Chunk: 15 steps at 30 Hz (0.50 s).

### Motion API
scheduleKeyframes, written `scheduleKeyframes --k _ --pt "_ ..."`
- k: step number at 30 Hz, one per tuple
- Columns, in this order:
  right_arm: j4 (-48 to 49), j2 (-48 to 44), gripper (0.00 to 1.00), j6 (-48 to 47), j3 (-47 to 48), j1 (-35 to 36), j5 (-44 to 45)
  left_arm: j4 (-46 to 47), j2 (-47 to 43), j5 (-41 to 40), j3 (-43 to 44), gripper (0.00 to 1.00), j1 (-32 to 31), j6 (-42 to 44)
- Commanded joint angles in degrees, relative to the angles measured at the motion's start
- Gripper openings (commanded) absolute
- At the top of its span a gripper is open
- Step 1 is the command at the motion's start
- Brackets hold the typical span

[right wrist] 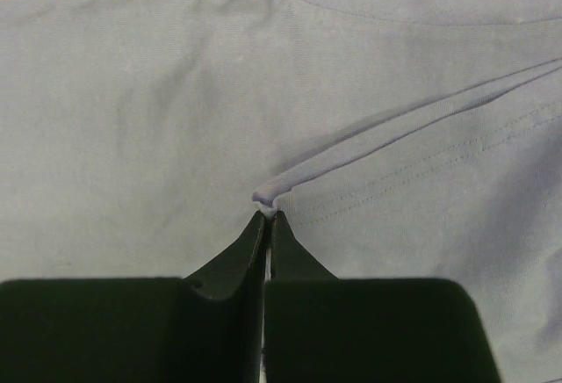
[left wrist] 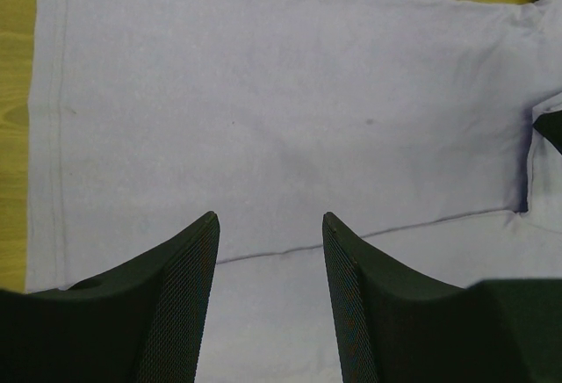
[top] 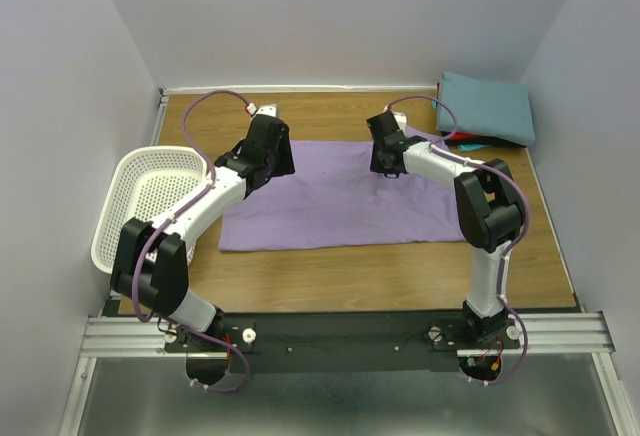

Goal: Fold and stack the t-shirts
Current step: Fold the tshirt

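Lavender t-shirt (top: 340, 196) lies partly folded on counter (top: 400, 276), beneath both hands. Right hand (right wrist: 266, 216) clenched on a thin raised ridge of its cloth, right at the tip. Left hand (left wrist: 270, 220) released, empty, above the shirt. Risk: shallow pinch slips on lifting; a one-sided pull skews the fold.

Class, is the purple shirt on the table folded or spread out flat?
Partly folded. One layer of the purple shirt overlaps another; the right tool pinches a raised ridge.
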Motion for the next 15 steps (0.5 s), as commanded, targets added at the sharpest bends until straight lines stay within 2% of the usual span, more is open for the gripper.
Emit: scheduleKeyframes --k 1,15 --pt "2.72 -1.95 0.08 -1.46 -0.77 0.55 -1.72 -1.52 1.26 -0.64 -1.05 0.58 0.32 -3.67" --pt "5.53 -0.98 0.08 -3.49 -1.73 1.08 -5.59 -4.06 1.52 -6.08 -4.56 0.58 0.58 -10.26"
